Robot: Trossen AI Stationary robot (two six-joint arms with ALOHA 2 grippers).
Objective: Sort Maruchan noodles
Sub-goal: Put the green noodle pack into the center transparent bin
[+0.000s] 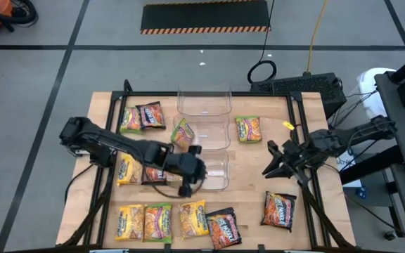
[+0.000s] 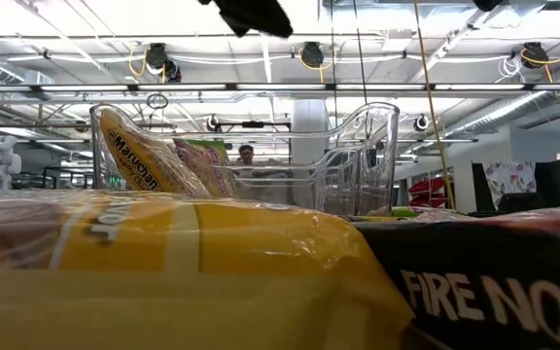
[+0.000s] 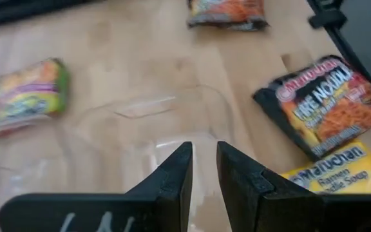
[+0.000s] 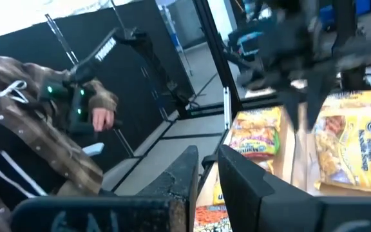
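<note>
Clear plastic bins (image 1: 204, 102) stand in a row of three down the middle of the wooden table (image 1: 252, 190), and everything else is placed from them here. Over the near bin (image 1: 216, 172), about at its middle, hangs the left gripper (image 1: 192, 177); its own wrist view shows the two dark fingers (image 3: 176, 171) close together with only a narrow gap between them, and nothing held in that gap. The bin's clear floor lies below them.

Right of the bins, well apart from them, the right gripper (image 1: 276, 167) sits above bare wood; its fingers (image 4: 185, 171) are likewise nearly closed and empty.

Maruchan noodles (image 1: 150, 114) lie scattered round the bins. Two packets rest left of the far bin, a green-yellow packet (image 1: 183, 132) leans in the middle bin at its left side, and an orange packet (image 1: 248, 128) lies just right of that bin. Two more sit left of the near bin, partly under the left arm. Four packets line the table edge in front of the bins, the last a dark Fire Noodle packet (image 1: 222, 228); another dark packet (image 1: 278, 209) lies off to the right. A person's hand (image 4: 100, 117) shows beyond the table.
</note>
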